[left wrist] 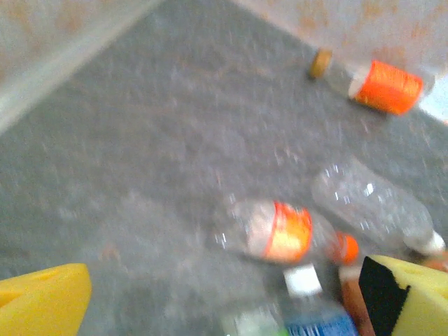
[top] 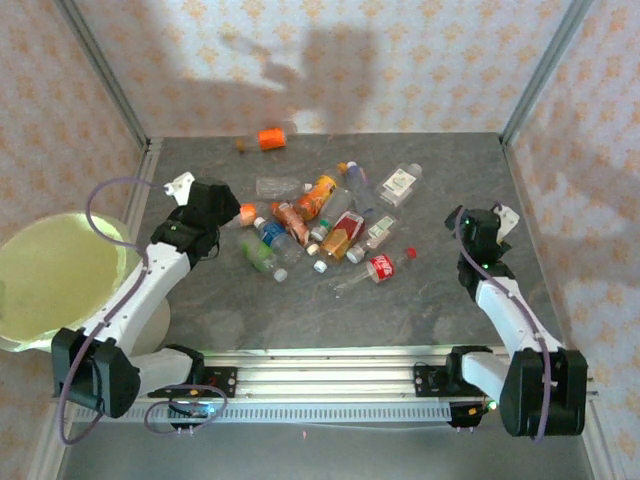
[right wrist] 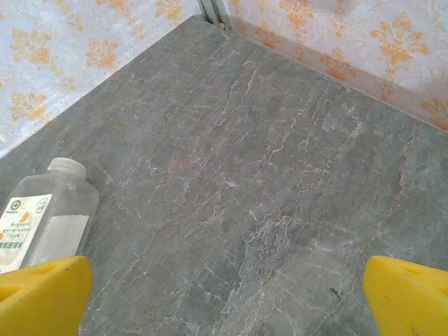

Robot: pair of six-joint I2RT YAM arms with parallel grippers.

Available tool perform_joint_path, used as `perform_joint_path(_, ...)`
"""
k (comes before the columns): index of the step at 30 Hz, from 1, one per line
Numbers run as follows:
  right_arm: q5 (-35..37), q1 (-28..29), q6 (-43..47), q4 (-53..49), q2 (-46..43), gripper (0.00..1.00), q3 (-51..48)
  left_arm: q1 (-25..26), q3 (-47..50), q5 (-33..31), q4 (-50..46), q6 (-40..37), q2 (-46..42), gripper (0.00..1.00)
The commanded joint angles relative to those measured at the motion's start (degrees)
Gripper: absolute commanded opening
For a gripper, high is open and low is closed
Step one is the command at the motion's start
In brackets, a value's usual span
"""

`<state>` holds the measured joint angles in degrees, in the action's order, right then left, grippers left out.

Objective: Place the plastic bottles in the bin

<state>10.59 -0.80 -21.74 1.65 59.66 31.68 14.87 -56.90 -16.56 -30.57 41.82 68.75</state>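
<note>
The bin [top: 48, 278] stands beside the left edge of the desk [top: 430, 315], its pale yellow-green liner facing up. The plastic bottles [top: 320, 220] all lie on the desk outside the bin, to its right. Most are in a loose heap, lying on their sides and many touching.

The bottle with an orange cap [top: 246, 213] [left wrist: 283, 232] is at the edge of the heap nearest the bin. A blue-labelled bottle [top: 272, 235] [left wrist: 313, 320] and a green one [top: 262, 257] lie just beyond it. A clear bottle without a label [top: 280, 186] [left wrist: 371, 204] lies on the heap's far side. On the side of the heap away from the bin are a square clear bottle with a white label [top: 398, 184] [right wrist: 42, 225] and a red-labelled one [top: 380, 267]. One orange-labelled bottle [top: 268, 138] [left wrist: 383, 85] lies apart from the heap, by the back wall and farther from the bin.

The left arm [top: 150, 272] reaches out from just beside the bin. The left jaws are between the bin and the heap, close to the orange-capped bottle. Their yellow pads [left wrist: 42, 302] are spread wide with nothing between them; this wrist view is blurred.

The right arm [top: 505, 300] is beyond the heap from the bin. The right jaws are also wide apart and empty, their pads [right wrist: 409, 297] over bare desk, with the square bottle just off one pad.
</note>
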Motion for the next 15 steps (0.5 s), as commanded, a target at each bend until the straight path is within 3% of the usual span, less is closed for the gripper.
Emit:
perform_joint_path(1, 1.3, 0.3, -2.8, -2.9, -2.2, 0.99, -0.6, 3.2, -0.2, 7.7, -14.1, 12.3, 1.2, 1.00)
perform_joint_path(6, -0.5, 0.3, -4.5, -4.4, -3.8, 0.99, 0.8, 7.2, -0.6, 7.3, -15.5, 14.8, 4.5, 1.00)
perform_joint_path(15, -1.6, 0.3, -2.8, -5.5, -6.2, 0.99, 0.2, 7.1, -2.5, 9.6, -12.5, 13.3, 13.2, 0.93)
